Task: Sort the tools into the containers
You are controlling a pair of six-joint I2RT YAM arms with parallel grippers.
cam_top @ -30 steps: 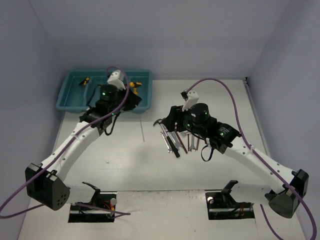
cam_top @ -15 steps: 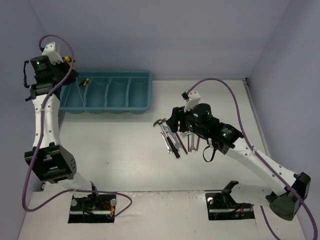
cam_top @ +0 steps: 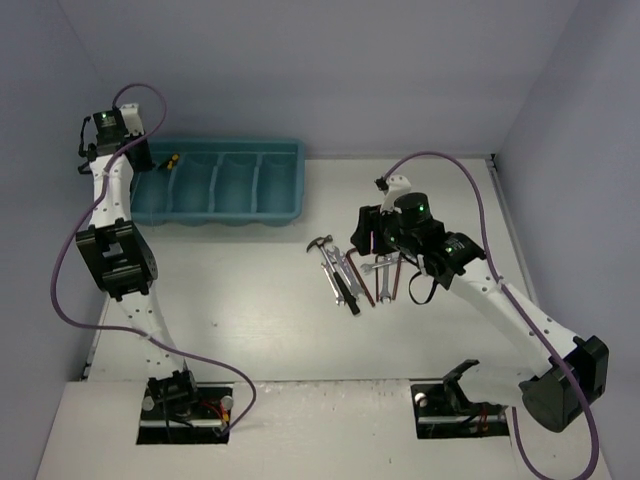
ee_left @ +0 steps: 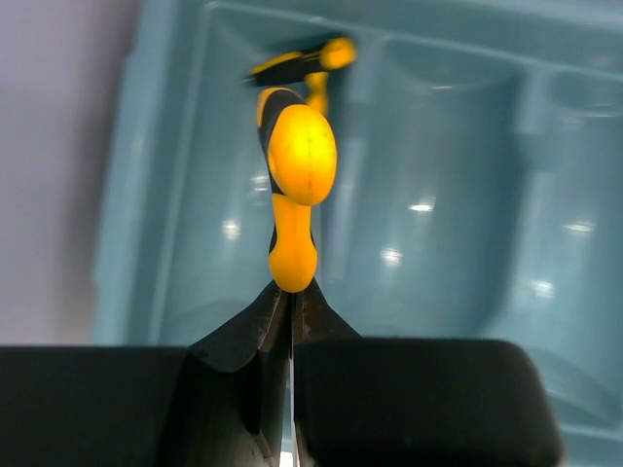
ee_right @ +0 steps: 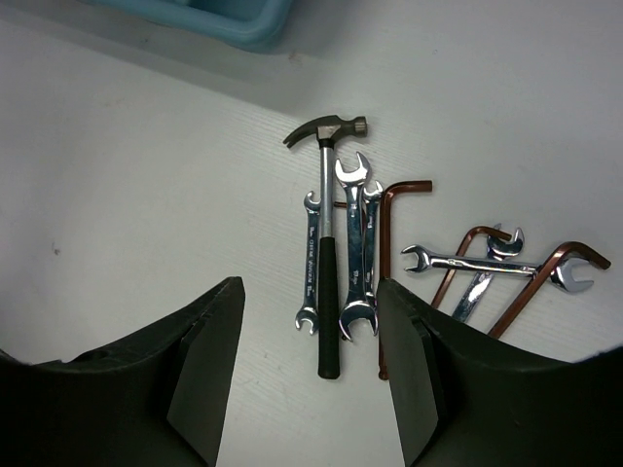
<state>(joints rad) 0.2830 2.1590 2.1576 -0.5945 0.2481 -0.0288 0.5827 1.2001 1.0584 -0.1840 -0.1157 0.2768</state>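
Note:
My left gripper point(ee_left: 290, 297) is shut on the end of a yellow-and-black handled tool point(ee_left: 300, 161) and holds it above the leftmost compartment of the teal tray point(ee_left: 458, 204). A second yellow-and-black piece point(ee_left: 304, 60) lies in that compartment. In the top view the left gripper point(cam_top: 138, 160) is at the tray's point(cam_top: 285, 190) left end. My right gripper point(ee_right: 311, 365) is open and empty above the tool pile: a dark-handled hammer point(ee_right: 329, 292), silver wrenches point(ee_right: 356, 253) and dark red L-shaped keys point(ee_right: 389, 219). The pile point(cam_top: 352, 275) lies just left of the right gripper point(cam_top: 372, 238).
More wrenches point(ee_right: 467, 261) and L-keys point(ee_right: 540, 282) lie crossed to the right of the hammer. The tray's corner point(ee_right: 229, 19) shows at the top of the right wrist view. Purple walls close the table at the back and sides.
My left arm swung from the tray's right end out to the far left and now hangs over the leftmost compartment, still holding the yellow tool. My right gripper shifted slightly right.

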